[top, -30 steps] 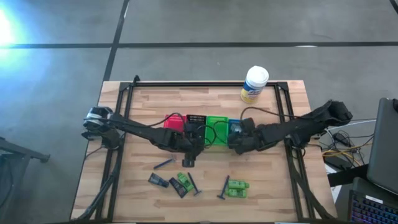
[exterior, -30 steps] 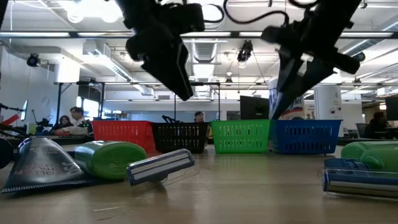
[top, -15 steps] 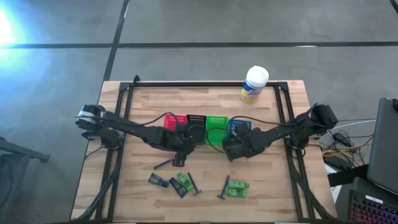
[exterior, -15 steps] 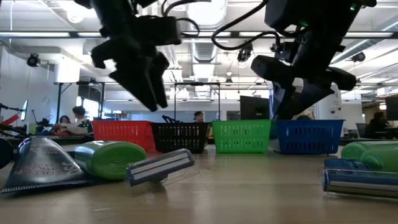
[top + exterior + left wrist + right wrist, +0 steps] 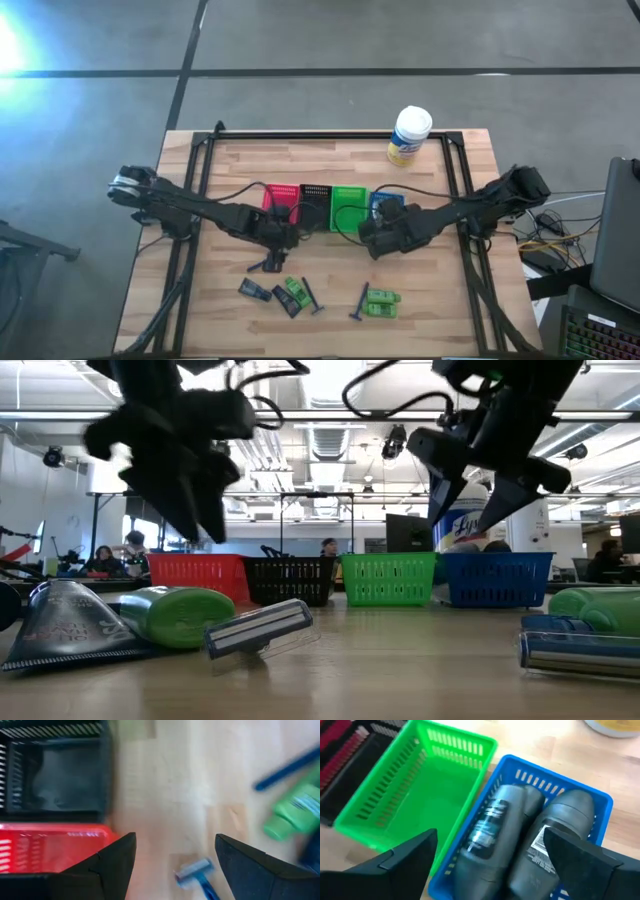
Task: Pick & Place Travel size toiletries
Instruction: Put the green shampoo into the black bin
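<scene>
On the wooden desk point(image 5: 420, 300) four small trays stand in a row near the middle: red tray point(image 5: 275, 197), black tray point(image 5: 314, 200), green tray point(image 5: 349, 203) and blue tray point(image 5: 385, 205). The right wrist view shows three grey bottles point(image 5: 520, 840) lying side by side inside the blue tray, while the green tray next to it holds nothing.

The left gripper point(image 5: 281, 240) hangs above the desk just in front of the red and black trays, its fingers spread apart with nothing between them. Below it lies a blue razor point(image 5: 196, 872) — bare wood around it. The right gripper point(image 5: 372, 238) hovers over the front edge of the blue tray, fingers also wide apart and empty.

The remaining toiletries lie along the front of the desk: two black tubes point(image 5: 252, 290), a green bottle point(image 5: 296, 291) with a second razor point(image 5: 311, 297) beside it, and farther right a pair of green packets point(image 5: 382, 302) with a third razor point(image 5: 360, 303) touching them. A white canister point(image 5: 409, 135) with a yellow label stands at the far edge.
</scene>
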